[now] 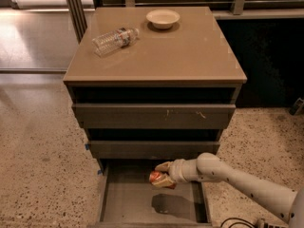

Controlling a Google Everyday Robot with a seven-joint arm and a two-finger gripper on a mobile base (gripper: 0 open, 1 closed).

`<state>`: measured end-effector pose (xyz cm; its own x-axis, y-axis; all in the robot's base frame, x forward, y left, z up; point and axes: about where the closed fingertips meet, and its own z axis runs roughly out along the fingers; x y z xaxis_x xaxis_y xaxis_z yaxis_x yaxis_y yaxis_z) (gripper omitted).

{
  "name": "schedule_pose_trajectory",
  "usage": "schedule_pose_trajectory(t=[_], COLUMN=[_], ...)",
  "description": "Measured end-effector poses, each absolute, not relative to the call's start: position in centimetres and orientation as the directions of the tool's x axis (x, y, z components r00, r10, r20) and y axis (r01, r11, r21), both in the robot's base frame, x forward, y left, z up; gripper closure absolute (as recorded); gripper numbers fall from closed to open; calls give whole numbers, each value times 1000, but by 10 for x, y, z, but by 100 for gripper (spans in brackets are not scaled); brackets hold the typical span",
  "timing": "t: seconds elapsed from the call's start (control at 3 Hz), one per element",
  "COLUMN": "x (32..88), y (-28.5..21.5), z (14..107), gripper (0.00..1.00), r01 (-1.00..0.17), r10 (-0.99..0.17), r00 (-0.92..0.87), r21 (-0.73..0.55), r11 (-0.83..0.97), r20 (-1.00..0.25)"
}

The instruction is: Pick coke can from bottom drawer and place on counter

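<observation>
Terrazzo floor (38, 151), bottom drawer (126, 201) open, claw (160, 175) clasping coke can (154, 177) above it, lettering unreadable

The white, rounded robot arm (251, 186) reaches in from the lower right and runs leftward to a bulbous wrist joint (209, 166). Its two-finger gripper (157, 175) points left, above the floor of the pulled-out grey bottom drawer (128, 208). Its tan fingers (164, 166) are clamped above and below a small red metal coke can (155, 177).
</observation>
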<state>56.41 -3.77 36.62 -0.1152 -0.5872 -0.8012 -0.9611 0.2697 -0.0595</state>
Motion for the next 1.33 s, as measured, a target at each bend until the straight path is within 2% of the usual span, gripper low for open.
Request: schedule_pose_trajectory(t=[1.0, 1.33], x=[608, 614], y=[-59, -53], z=[537, 607], gripper=[100, 100], r01=[-955, -971], r10=[-535, -452], r00=[20, 80], r21=[-175, -172], r11=[240, 167], r20=[-845, -889])
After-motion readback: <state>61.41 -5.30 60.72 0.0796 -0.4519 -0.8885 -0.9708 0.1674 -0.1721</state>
